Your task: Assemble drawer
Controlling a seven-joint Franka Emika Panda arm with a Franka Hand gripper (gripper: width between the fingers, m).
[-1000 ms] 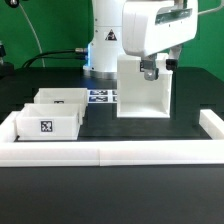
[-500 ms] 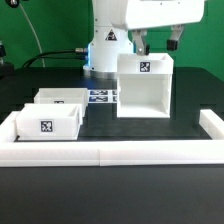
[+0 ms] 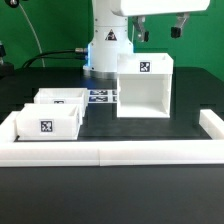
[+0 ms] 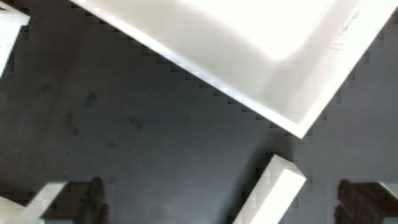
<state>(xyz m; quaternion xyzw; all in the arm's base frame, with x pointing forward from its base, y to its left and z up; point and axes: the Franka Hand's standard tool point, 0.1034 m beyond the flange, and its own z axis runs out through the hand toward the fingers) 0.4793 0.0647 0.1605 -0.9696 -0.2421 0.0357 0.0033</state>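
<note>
Only the exterior view took in the whole scene. It showed a flat, matte black table [image 3: 150, 128] ringed by a low, blocky white border wall [image 3: 110, 152], with the arm's glossy white base [image 3: 108, 48] at the far side.

The drawer lay in three separate pieces of smooth white plastic. Its housing [image 3: 143, 92], a tall box with thin, straight walls, stood upright on the table toward the exterior view's right, with a square black-and-white tag [image 3: 144, 66] near its top. Toward the exterior view's left sat two small open-topped trays. The near tray [image 3: 47, 122] was just inside the border wall, and the far tray [image 3: 62, 98] was close behind it. I could not tell whether the two touched. The marker board [image 3: 100, 97] lay flat between the far tray and the housing.

The gripper [image 3: 162, 27] hung above the housing and clear of it, its jaws spread wide with nothing between them.

The wrist view showed far less but from closer. One corner of the housing appeared as a bright, slightly blurred white wedge with a thin raised rim, against the dull, faintly scuffed table. The dark fingers [image 4: 68, 200] showed blurred and well apart at the picture's edge. A narrow white strip [image 4: 278, 190] lay between them, too blurred to identify.
</note>
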